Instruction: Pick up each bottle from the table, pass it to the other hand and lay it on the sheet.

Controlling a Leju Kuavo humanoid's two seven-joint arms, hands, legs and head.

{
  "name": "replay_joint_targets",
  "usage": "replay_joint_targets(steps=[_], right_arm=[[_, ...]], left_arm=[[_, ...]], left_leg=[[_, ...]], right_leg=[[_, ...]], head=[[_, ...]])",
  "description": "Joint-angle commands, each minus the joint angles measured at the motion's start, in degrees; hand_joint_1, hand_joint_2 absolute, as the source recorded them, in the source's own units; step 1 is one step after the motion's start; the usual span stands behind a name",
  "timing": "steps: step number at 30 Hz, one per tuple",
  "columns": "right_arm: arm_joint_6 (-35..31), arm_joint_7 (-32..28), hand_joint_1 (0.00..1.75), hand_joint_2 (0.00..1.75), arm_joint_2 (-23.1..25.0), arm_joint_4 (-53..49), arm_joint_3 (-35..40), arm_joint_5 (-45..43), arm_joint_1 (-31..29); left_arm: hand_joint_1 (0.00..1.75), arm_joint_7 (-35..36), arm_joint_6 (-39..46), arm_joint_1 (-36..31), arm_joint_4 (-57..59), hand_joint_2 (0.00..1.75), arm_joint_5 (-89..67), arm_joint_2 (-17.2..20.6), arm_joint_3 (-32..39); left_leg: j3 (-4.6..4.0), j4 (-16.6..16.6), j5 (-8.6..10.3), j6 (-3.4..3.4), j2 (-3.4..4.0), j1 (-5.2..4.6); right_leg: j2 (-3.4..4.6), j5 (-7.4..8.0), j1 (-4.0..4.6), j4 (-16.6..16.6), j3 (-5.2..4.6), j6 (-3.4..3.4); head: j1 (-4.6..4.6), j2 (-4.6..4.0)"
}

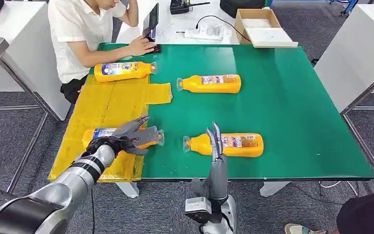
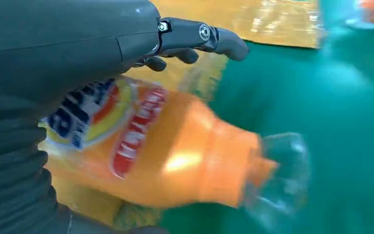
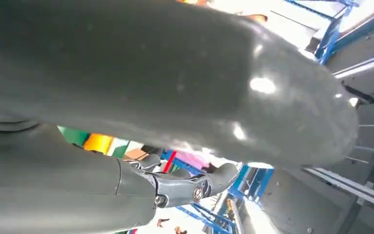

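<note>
The desk (image 1: pixel 282 107), covered in green, took up most of the head view, with a yellow sheet (image 1: pixel 112 105) laid along its left side. A person (image 1: pixel 85 34) sat at the far edge over a device.

Four orange bottles lay on their sides. The far bottle (image 1: pixel 122 71) rested on the sheet, so I judged that one done. The near-left bottle (image 1: pixel 102 134) also lay on the sheet, its clear cap end reaching onto the green. The other two, the middle bottle (image 1: pixel 212 83) and the near bottle (image 1: pixel 231 145), lay on bare green, well apart from the sheet (both still to be picked up, passed and laid down).

The left robot hand (image 1: pixel 129 136) hovered over the near-left bottle with fingers spread; the left wrist view suggested it gripped nothing, a release or near it. The right robot hand (image 1: pixel 216 141) stood upright, fingers straight and holding nothing, well above the table, overlapping the near bottle in the head view.

By this reckoning, the task stood about half done.
</note>
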Motion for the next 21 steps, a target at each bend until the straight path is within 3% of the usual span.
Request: replay_joint_targets(steps=[1,4,7,12,16,17,18,21], right_arm=[[-3.61,-1.82,0.0,0.0,-1.47,4.64,1.62,-0.11,-2.22],[-3.61,-1.82,0.0,0.0,-1.4,4.18,0.74,0.58,-1.48],[-3.61,-1.82,0.0,0.0,-1.67,3.32,0.09,1.26,-0.39],[-3.61,-1.82,0.0,0.0,-0.92,1.3,-3.28,6.89,0.47],[-3.61,-1.82,0.0,0.0,-1.16,0.31,-4.25,10.6,0.68],[-3.61,-1.82,0.0,1.75,-1.85,-0.02,-5.46,14.95,1.0],[-3.61,-1.82,0.0,1.75,-1.83,-2.5,-8.05,17.13,1.99],[-3.61,-1.82,0.0,1.75,-3.26,-7.16,-9.69,17.96,2.64]], left_arm=[[0.0,-5.36,-3.17,2.09,0.79,1.75,4.6,-1.55,6.18],[0.0,-11.06,1.46,4.1,-4.34,1.75,5.85,-1.98,4.77],[0.0,-19.3,19.21,9.92,-16.66,1.75,7.05,-3.08,2.81],[0.0,-22.66,28.03,19.68,-38.66,1.75,22.78,-1.32,-2.54],[0.0,-22.87,28.92,21.56,-43.16,1.75,29.69,-1.59,-2.38],[0.0,-17.76,20.73,22.21,-45.21,1.75,43.68,-2.45,-0.89],[0.0,-12.04,15.83,22.16,-45.75,1.75,53.42,-2.7,0.05],[0.0,-8.56,12.9,22.01,-45.47,1.75,66.75,-1.65,1.74]], left_leg=[[0.17,-0.11,-0.02,-0.09,0.19,0.02],[0.17,-0.12,-0.02,-0.07,0.13,0.02],[0.11,-0.06,-0.03,-0.07,0.1,0.05],[-0.11,-0.07,-0.02,-0.04,0.23,-0.01],[-0.18,-0.02,-0.08,-0.07,0.22,0.04],[-0.33,-0.01,-0.04,-0.05,0.21,0.03],[-0.4,-0.02,-0.03,-0.04,0.17,0.02],[-0.32,0.05,-0.1,-0.08,0.19,0.05]], right_leg=[[0.1,0.02,0.04,-0.08,0.11,-0.1],[0.05,0.01,0.04,-0.1,0.13,-0.08],[-0.01,-0.03,0.06,-0.06,0.06,-0.07],[0.07,-0.01,-0.01,-0.01,-0.22,-0.03],[0.01,-0.06,0.05,0.01,-0.3,-0.08],[0.04,-0.02,0.04,0.0,-0.44,-0.05],[0.02,-0.01,0.03,0.0,-0.48,-0.04],[-0.03,-0.09,0.06,0.05,-0.42,-0.09]], head=[[0.0,0.0],[0.0,0.0],[-0.02,-0.02],[0.0,0.0],[0.0,-0.02],[0.0,-0.02],[0.0,0.0],[0.0,0.0]])
